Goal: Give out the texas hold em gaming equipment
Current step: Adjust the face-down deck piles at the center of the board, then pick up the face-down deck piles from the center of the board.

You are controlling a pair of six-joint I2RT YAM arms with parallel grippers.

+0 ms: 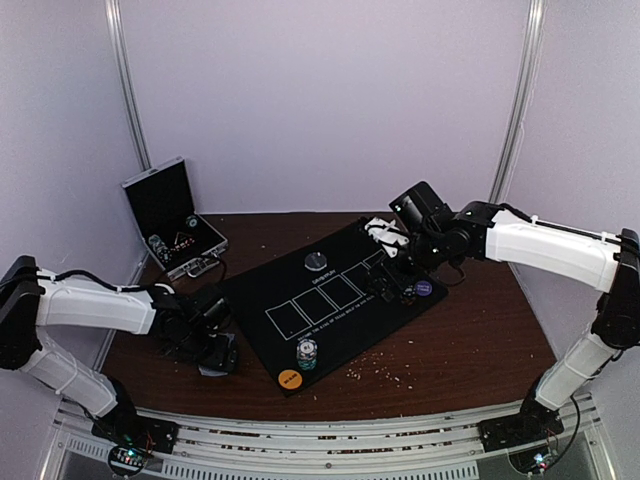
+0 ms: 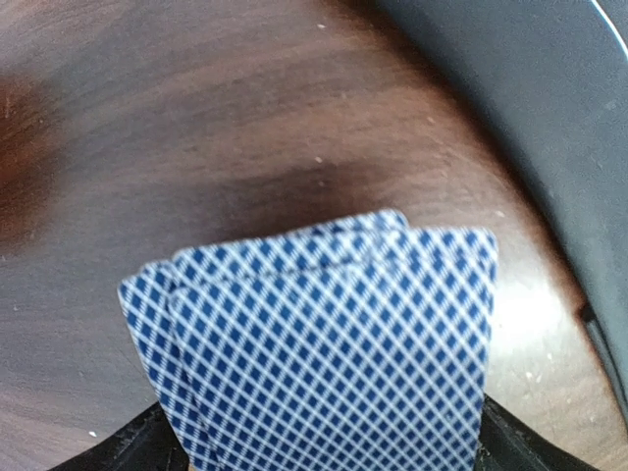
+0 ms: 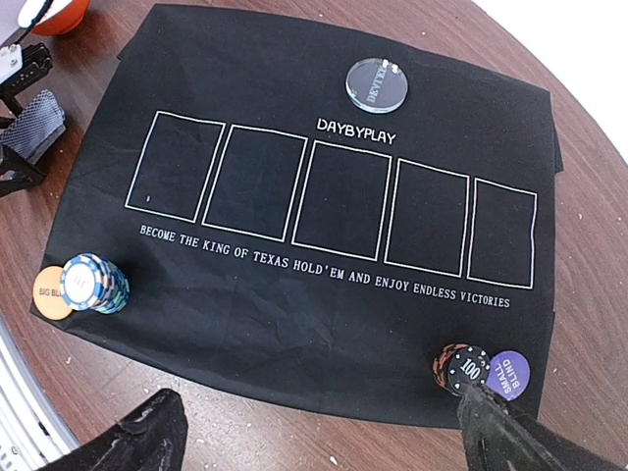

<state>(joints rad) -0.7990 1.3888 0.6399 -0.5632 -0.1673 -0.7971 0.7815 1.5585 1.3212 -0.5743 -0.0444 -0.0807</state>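
Playing cards with blue-and-white diamond-lattice backs (image 2: 324,343): a small, slightly fanned bunch, pinched at its lower end in the left gripper (image 1: 218,358), backs facing the wrist camera.
Cards' place: over bare dark wooden table (image 1: 470,350), just beside the near-left edge of the black felt mat (image 3: 324,324) and not on it.
Left gripper: clamped on the cards, a dark finger showing at each lower corner of the bunch.
Right gripper (image 3: 314,397): jaws spread wide with nothing between them, hanging above the mat's right end.
Right fingertip (image 3: 491,422): close by the dark chip stack topped "100" (image 3: 463,366); whether they touch, I cannot tell.
Purple round disc (image 3: 508,375): flat on the mat, touching that dark stack.
Multicoloured chip stack (image 3: 93,283): at the mat's other near corner, against the orange round disc (image 3: 51,292).
Clear round disc (image 3: 378,83): on the mat beyond the row of five white-outlined rectangles, which hold no cards.
Silver hinged metal case (image 1: 170,215): open at the table's far left, close by the mat's far-left corner.
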